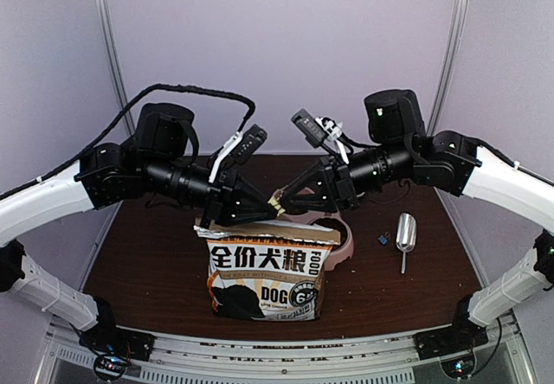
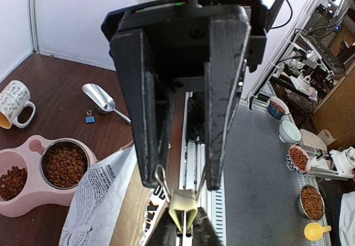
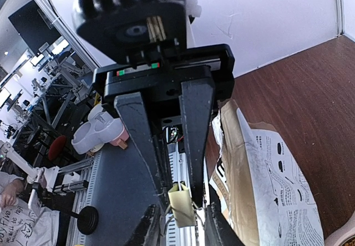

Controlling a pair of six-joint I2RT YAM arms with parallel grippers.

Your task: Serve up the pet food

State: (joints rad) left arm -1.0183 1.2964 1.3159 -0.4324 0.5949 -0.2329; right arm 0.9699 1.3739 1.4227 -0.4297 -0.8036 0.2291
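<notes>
A pale yellow binder clip (image 1: 277,203) hangs between my two grippers, just above the top of the brown and white "DOG" bag (image 1: 268,272). My left gripper (image 2: 182,184) is letting go of the wire handles of the clip (image 2: 183,208). From the other side, my right gripper (image 3: 182,197) pinches the clip's body (image 3: 182,208). The bag's top (image 3: 233,135) is folded over, showing a foil edge. The pet food (image 2: 65,165) fills a steel insert in the pink double bowl (image 2: 33,199); more kibble (image 2: 12,182) lies in its other well.
A metal scoop (image 1: 405,233) and a small blue clip (image 1: 382,240) lie right of the bowl. A white mug (image 2: 14,102) stands beyond the bowl. The pink bowl's rim (image 1: 344,247) peeks out behind the bag. Both arms crowd the middle, above the bag.
</notes>
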